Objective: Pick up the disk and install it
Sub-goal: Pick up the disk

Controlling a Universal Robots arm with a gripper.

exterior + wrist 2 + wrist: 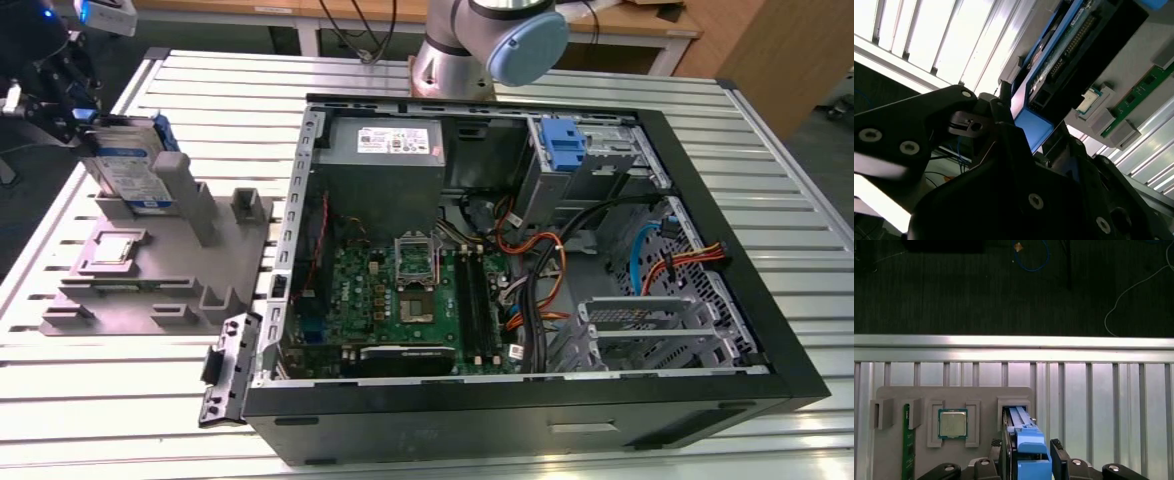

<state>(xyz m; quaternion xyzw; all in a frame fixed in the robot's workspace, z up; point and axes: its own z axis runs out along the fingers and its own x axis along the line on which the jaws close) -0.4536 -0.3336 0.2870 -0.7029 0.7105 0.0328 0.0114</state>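
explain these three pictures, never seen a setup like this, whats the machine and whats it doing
It is a robot arm on a slatted metal table. The exterior view sees the whole scene; both wrist views come from cameras riding near the arm's wrist. On the table are an open computer case and a grey stand holding parts, such as a processor chip. The disk, a hard drive in a blue frame, stands upright in the stand. The end effector is at its upper end; whether it grips is unclear.

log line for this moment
step: pick | gripper at disk | disk upright in grey stand | not yet installed
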